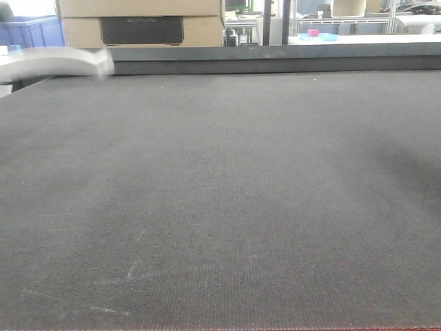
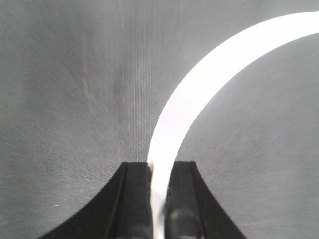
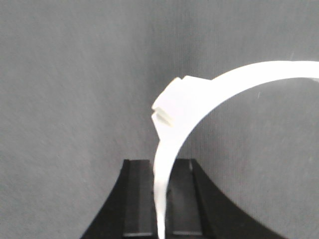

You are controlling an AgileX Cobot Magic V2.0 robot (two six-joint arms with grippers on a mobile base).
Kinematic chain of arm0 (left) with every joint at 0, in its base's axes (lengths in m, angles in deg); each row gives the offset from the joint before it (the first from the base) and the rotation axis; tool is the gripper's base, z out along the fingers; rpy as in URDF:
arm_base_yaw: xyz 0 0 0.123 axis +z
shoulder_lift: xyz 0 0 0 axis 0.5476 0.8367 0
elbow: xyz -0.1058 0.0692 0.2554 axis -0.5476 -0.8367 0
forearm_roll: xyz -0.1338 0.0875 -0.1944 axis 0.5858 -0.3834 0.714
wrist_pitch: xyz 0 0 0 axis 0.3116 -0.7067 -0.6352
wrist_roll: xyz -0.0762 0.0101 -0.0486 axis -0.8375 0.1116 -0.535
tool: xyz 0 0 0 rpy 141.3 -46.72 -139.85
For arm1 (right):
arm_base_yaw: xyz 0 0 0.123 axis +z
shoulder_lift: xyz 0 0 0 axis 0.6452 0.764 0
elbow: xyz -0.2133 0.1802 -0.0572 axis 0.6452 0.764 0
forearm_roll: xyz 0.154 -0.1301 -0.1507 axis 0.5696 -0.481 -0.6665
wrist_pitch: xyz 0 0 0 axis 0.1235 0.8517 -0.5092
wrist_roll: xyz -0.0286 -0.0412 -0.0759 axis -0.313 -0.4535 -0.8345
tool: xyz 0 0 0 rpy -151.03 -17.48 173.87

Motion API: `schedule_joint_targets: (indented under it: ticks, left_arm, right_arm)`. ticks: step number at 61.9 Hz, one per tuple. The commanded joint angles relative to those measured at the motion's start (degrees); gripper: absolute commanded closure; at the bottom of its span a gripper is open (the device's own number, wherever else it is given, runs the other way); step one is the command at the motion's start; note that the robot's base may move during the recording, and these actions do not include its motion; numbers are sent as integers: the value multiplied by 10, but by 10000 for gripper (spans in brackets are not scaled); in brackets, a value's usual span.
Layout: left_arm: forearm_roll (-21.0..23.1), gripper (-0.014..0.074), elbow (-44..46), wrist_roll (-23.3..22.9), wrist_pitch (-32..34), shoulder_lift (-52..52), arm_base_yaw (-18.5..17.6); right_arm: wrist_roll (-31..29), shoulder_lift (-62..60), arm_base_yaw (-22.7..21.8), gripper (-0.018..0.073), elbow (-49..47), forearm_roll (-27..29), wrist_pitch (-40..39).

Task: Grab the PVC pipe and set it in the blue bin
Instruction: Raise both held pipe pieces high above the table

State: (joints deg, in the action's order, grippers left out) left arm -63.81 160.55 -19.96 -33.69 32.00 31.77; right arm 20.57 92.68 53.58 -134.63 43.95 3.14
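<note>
Grey woven desk (image 1: 220,207) fills the near ground, and the front camera catches no arm over it at all. Down at the wrists it's a different story. The left claw (image 2: 160,172) is pinching a white curved PVC pipe (image 2: 199,94) between its black fingers, and the pipe arcs up and off to the right above the mat. The right claw (image 3: 160,167) is clamped on white pipe too, and only its camera shows a blocky fitting (image 3: 172,102) partway along the curve. Whether both hold one and the same pipe, neither view settles. Gripping near an end looks sensible: the long curve hangs free of the desk, ready for carrying. Further out, the front camera picks up what the wrists can't. At far left is what is probably the PVC pipe (image 1: 62,61), a blurred white streak. Behind it the blue bin (image 1: 38,33) sits in the back corner beside cardboard boxes (image 1: 138,8). On that evidence, the drop-off lies left and away.
</note>
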Motion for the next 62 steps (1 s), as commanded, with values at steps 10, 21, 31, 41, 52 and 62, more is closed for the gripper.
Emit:
schedule_joint_targets:
  ticks: [10, 21, 31, 41, 52, 62]
  left_arm:
    - [12, 707, 2, 0, 80, -106, 0]
    - [45, 707, -20, 7, 143, -174, -1]
    - [50, 707, -87, 45, 231, -247, -25]
    - [53, 707, -170, 46, 282, -308, -45]
    - [120, 707, -269, 46, 365, -399, -52]
    - [135, 707, -324, 46, 404, -479, -52]
  right_arm:
    - [-5, -69, 0, 718, -1, -12, -90]
    - [-11, -111, 0, 718, -1, -13, -150]
    - [-41, -148, 0, 718, 13, -14, -226]
    - [-45, -198, 0, 718, 71, -20, -310]
    - [-45, -268, 0, 718, 154, -21, -349]
    - [-45, -336, 0, 718, 215, -27, -379]
